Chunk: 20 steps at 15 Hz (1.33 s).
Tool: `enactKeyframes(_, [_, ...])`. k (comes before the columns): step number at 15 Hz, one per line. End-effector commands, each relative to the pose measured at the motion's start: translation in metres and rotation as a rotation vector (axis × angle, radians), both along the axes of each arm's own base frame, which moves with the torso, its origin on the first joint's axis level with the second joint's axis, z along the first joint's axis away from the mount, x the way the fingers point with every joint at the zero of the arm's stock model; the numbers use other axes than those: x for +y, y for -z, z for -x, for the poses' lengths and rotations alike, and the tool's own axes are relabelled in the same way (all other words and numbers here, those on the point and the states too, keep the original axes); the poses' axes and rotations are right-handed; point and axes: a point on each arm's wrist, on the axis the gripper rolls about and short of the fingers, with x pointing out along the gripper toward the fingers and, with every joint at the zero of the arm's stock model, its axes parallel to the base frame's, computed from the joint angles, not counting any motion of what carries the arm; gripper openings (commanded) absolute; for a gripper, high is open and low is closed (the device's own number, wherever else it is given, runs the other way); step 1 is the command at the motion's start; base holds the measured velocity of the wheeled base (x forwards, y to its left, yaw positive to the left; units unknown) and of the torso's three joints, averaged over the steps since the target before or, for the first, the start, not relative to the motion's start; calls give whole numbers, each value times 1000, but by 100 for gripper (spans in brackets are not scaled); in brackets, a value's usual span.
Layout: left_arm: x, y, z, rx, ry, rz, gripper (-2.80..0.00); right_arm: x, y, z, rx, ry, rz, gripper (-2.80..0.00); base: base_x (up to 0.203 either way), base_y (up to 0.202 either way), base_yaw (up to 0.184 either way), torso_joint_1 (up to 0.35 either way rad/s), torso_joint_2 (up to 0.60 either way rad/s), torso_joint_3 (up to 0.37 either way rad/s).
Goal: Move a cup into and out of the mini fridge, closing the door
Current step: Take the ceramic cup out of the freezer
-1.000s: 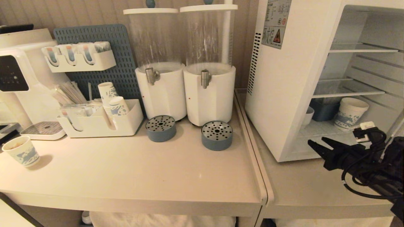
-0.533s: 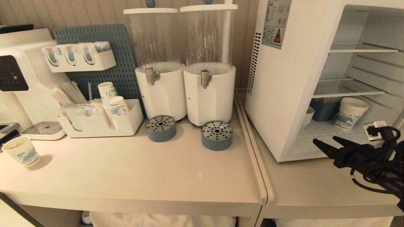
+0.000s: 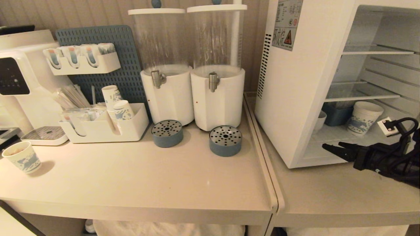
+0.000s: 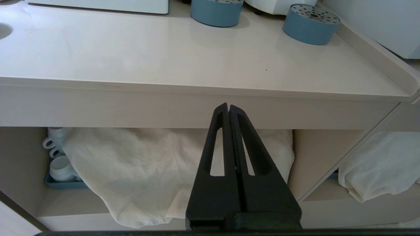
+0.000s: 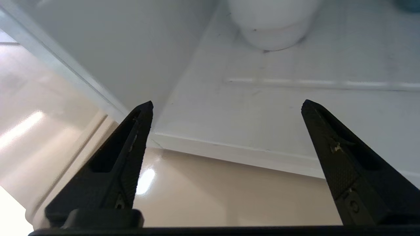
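Spreading wide and gripping nothing: right gripper (image 5: 226,103) fingers (image 3: 331,149), tips hanging level at the front lip of the mini fridge (image 3: 295,82), just over the counter (image 3: 328,196). Aiming across the fridge's white floor toward the cup (image 5: 272,23), probably lining up a reach inside. Sitting on that floor against the inner side wall, the cup (image 3: 321,119) half hiding behind the cabinet's front edge, which likely explains the low, flat approach. Sharing the floor, 1 blue tub (image 3: 336,114) and 1 printed paper cup (image 3: 364,117) standing just beside the cup, leaving little room for wide jaws. Standing open, the cabinet front; the door itself not showing anywhere. Pressing together on nothing, left gripper (image 4: 228,106) fingers, parking below the counter edge in front of a draped white cloth (image 4: 137,170), apparently idling.
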Motion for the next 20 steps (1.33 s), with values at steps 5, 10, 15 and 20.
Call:
enactKeyframes(5, [0, 0, 0, 0, 1, 1, -280, -3, 3, -28, -33, -10, 29, 0, 0, 0, 0, 0, 0, 0])
enactKeyframes(10, [0, 0, 0, 2, 2, 7, -280, -7, 14, -46, -19, -12, 30, 0, 0, 0, 0, 0, 0, 0])
enactKeyframes(15, [0, 0, 0, 2, 1, 9, -280, -9, 14, -59, -43, -26, 40, 0, 0, 0, 0, 0, 0, 0])
enactKeyframes(20, [0, 0, 0, 2, 1, 10, -280, -11, 15, -75, -66, -32, 57, 0, 0, 0, 0, 0, 0, 0])
